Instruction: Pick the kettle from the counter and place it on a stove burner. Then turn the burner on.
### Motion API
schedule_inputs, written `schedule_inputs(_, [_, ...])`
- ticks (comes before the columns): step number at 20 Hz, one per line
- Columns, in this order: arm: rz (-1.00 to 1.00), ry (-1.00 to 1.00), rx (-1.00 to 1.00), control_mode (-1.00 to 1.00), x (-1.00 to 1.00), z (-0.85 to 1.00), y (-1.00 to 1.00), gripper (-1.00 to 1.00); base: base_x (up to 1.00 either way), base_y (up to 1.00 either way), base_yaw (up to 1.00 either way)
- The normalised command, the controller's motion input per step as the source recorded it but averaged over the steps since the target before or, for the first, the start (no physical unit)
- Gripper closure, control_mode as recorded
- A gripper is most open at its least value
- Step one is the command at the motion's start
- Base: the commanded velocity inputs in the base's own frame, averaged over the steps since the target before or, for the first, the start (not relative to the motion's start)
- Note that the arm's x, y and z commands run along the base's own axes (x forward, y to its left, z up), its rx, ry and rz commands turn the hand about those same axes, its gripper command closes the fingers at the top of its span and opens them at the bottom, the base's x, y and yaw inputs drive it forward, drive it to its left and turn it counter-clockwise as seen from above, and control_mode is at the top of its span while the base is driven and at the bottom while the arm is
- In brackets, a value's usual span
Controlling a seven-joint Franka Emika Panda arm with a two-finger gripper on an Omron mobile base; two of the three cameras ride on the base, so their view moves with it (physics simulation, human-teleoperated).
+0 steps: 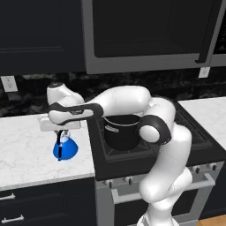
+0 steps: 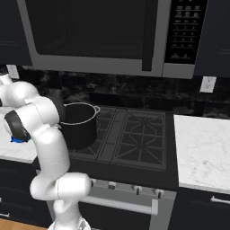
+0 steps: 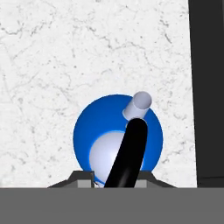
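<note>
Directly below our claw (image 1: 61, 132) stands the kettle (image 1: 65, 149), upright on the counter (image 1: 26, 145), its cone rising toward the hand. Seen from the hand, the claw's two tips sit on either side of the black arched handle (image 3: 129, 153), not yet closed on it. The handle's arc runs away from the tips toward the short pale spout (image 3: 138, 105), which points up and away from the claw. Beside the claw, toward the arm, we see the stove (image 1: 194, 132) with a big black pot (image 1: 121, 131) on a near burner (image 1: 132, 152).
</note>
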Motion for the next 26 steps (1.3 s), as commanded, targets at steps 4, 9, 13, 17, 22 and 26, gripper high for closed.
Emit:
schedule_inputs(4, [0.04,-0.33,0.0,-1.0,-1.0,0.72,0.0,1.0,0.0,0.0,0.0])
schedule_inputs(9, [0.03,-0.33,-0.02,-1.0,-1.0,0.74,-0.15,1.0,0.0,0.0,0.0])
schedule_inputs(13, [0.04,-0.2,-0.06,-1.0,-0.99,0.65,-0.51,1.0,0.0,0.0,0.0])
schedule_inputs(17, [0.05,-0.14,-0.09,-1.0,-0.81,0.7,-0.69,1.0,0.0,0.0,0.0])
schedule_inputs(22, [0.05,-0.11,-0.07,-1.0,-0.59,0.8,-0.76,1.0,0.0,0.0,0.0])
schedule_inputs(26, [0.02,-0.12,-0.06,-1.0,-0.37,0.88,-0.81,1.0,0.0,0.0,0.0])
